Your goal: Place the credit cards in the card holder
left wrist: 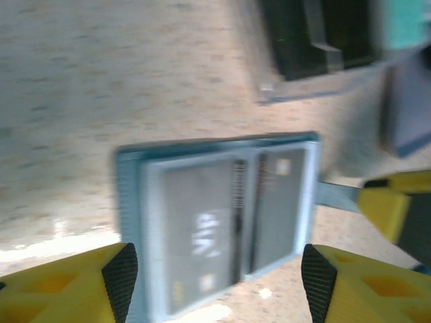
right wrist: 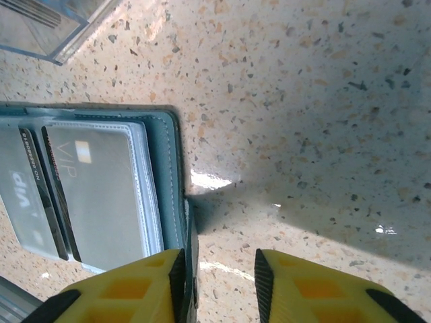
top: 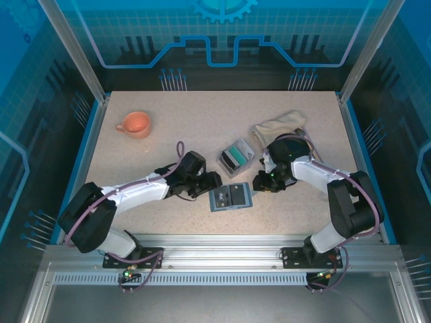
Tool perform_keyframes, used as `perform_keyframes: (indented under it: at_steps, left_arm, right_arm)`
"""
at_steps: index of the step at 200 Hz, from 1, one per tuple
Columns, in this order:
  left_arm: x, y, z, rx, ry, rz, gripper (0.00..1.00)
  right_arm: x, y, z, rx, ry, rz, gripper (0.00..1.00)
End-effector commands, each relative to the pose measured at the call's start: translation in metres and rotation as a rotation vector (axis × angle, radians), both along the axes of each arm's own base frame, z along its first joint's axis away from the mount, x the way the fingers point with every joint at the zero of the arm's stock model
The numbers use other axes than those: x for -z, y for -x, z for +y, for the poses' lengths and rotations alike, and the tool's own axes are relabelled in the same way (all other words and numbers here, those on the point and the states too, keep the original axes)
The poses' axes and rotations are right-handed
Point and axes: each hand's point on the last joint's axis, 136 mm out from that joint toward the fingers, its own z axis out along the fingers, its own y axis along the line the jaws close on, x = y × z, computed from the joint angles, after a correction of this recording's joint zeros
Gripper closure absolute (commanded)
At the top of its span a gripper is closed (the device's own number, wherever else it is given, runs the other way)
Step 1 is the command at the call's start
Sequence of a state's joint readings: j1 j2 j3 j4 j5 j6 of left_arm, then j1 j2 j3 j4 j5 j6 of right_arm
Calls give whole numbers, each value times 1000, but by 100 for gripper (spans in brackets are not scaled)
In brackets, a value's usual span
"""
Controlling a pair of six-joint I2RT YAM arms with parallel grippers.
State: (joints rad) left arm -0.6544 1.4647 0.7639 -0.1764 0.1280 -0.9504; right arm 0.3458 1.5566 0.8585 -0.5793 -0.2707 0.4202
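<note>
Left pincer [left wrist: 219, 272]: wide open, nothing held. In the left wrist view its two fingers [left wrist: 67, 286] sit either side of the near end of the card holder [left wrist: 128, 202]; no contact that I can make out, and the frame is motion-blurred.

Right pincer [right wrist: 219, 269]: narrow gap, bare table [right wrist: 303, 101] visible between the pads. The card holder's thin tab [right wrist: 190, 225] runs down against the inner face of one finger [right wrist: 128, 293]. The other finger is clear of it, so it's not clamped.

Card holder [top: 230, 196] is lying open and flat on the table near the front-centre, between the two pincers. Two grey credit cards [left wrist: 202, 232] marked "VIP" are in its sleeves, side by side. More cards stand in the clear box [top: 236, 156] just behind it.

Top view:
- Left arm [top: 135, 192] lies low, running from its base diagonally right, with the left pincer [top: 214, 180] at the holder's left edge.
- Right arm [top: 323, 176] has its elbow out near the right edge and its forearm angled back-left. The wrist is bent down so the right pincer [top: 259, 182] is at the holder's right edge.

Orange cup [top: 135, 124] is back-left and the cloth [top: 279, 124] is back-right, both well apart from the holder.
</note>
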Motion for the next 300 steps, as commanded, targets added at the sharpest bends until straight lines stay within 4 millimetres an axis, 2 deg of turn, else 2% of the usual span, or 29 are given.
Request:
perform_keyframes:
  at_steps: [1,69,147,152,156,175,300]
  left_arm:
    - [12,9,7,-35,58,83,29]
    - [26,-3,-10,-34,131,112,28]
    - [35,-5,-19,-20,165,137,28]
    - [36,-5,-20,-18,167,139,28]
    - [36,-5,-21,-16,170,141,28]
    - [38,-5,-24,-12,184,149,28]
    - [23,-11,-42,40,253,121,35]
  right_arm:
    - [-2,3,1,-10,-16,24,70]
    - [7,3,4,-16,-19,49,77]
    - [11,5,12,-23,-45,67,76]
    - [10,4,12,-23,-46,65,75]
    - [4,-5,16,-23,-55,41,75]
    - [4,-6,18,-25,-59,38,74]
    - [14,-1,30,-45,-85,70,79]
